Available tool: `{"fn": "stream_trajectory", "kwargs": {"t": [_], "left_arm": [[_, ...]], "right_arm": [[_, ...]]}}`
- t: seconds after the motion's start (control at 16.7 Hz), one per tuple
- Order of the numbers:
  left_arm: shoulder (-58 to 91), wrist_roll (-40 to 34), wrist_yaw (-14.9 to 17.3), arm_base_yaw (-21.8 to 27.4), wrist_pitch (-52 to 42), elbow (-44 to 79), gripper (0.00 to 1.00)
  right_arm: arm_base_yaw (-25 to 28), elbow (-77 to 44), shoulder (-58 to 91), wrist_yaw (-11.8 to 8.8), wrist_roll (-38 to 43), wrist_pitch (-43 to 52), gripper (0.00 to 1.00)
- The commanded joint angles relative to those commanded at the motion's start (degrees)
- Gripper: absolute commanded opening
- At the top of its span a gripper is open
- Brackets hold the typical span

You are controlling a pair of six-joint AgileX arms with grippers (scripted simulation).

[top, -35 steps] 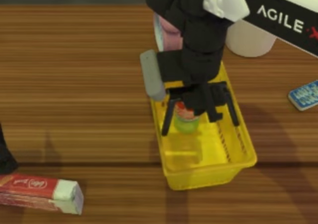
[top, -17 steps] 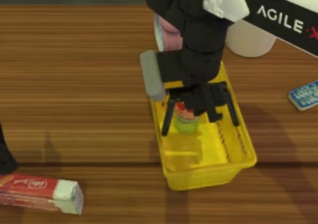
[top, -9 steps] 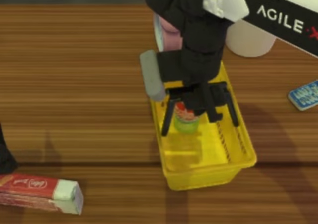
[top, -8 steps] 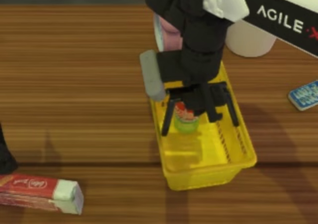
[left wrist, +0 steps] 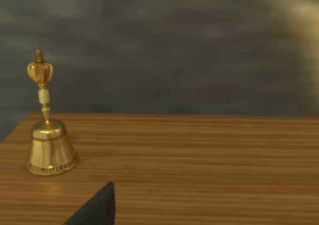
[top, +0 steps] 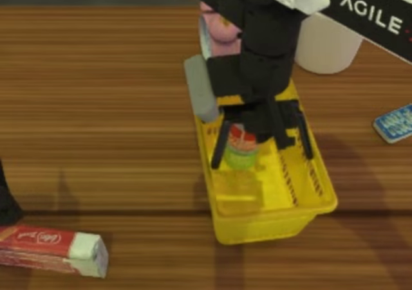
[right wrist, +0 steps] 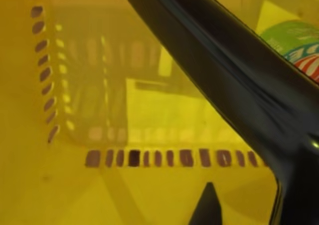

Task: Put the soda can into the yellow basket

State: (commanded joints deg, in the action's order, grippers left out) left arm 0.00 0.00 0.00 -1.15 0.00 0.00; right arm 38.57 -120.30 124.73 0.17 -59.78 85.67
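Observation:
The soda can [top: 241, 151], red-and-white above and green below, stands upright inside the yellow basket [top: 277, 222], near its far left side between the black handles. My right gripper [top: 257, 132] hangs just above and beside the can and hides part of its top. In the right wrist view the can [right wrist: 294, 43] lies behind a black basket handle [right wrist: 219, 70], apart from my one visible fingertip [right wrist: 209, 207], which has nothing against it; the gripper looks open. My left arm [top: 6, 203] is parked at the table's left edge.
A white mug [top: 328, 45] and a pink-rimmed object [top: 215, 33] stand behind the basket. A red and pale-green box [top: 51, 248] lies at the front left, a blue item [top: 394, 123] at the right edge. A gold bell [left wrist: 49, 145] appears in the left wrist view.
My right arm has risen and shifted slightly toward the far right. The can stays in the basket at nearly the same spot. The left arm has not moved.

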Motion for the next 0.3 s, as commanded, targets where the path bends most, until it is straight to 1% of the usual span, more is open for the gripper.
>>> {"fn": "stream_trajectory", "kwargs": {"t": [0.18, 0.3], "left_arm": [[0.0, 0.0, 0.0, 0.0, 0.0, 0.0, 1.0], [0.0, 0.0, 0.0, 0.0, 0.0, 0.0, 1.0]], "right_arm": [[-0.8, -4.9, -0.6, 0.0, -1.1, 5.6, 0.0], [-1.0, -5.8, -0.8, 0.0, -1.3, 6.5, 0.0]]}}
